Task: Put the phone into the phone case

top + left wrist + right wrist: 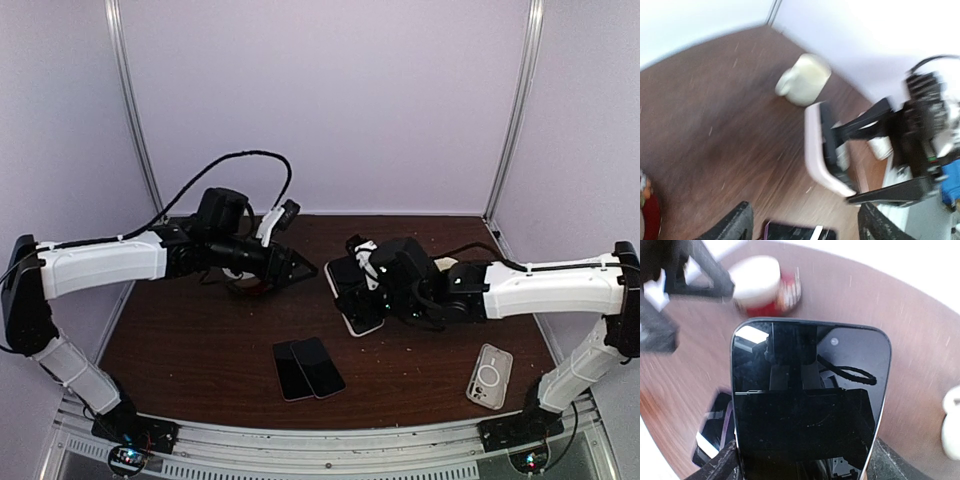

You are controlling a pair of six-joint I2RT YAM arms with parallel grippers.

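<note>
My right gripper (362, 300) is shut on a black-screened phone (807, 405) with a pale rim. It holds the phone tilted just above the table's middle (350, 285). The phone fills the right wrist view, between the fingers (715, 465). In the blurred left wrist view it shows edge-on (817, 150). A clear phone case (490, 376) with a ring on its back lies flat at the front right, apart from both grippers. My left gripper (300, 268) is open and empty, a short way left of the held phone; its fingers (735, 225) stand wide apart.
Two dark phones (308, 368) lie side by side at the front centre and also show in the left wrist view (795, 232). A white mug (805, 80) stands towards the back. A white and red container (765, 285) sits under the left arm. The walls are pale.
</note>
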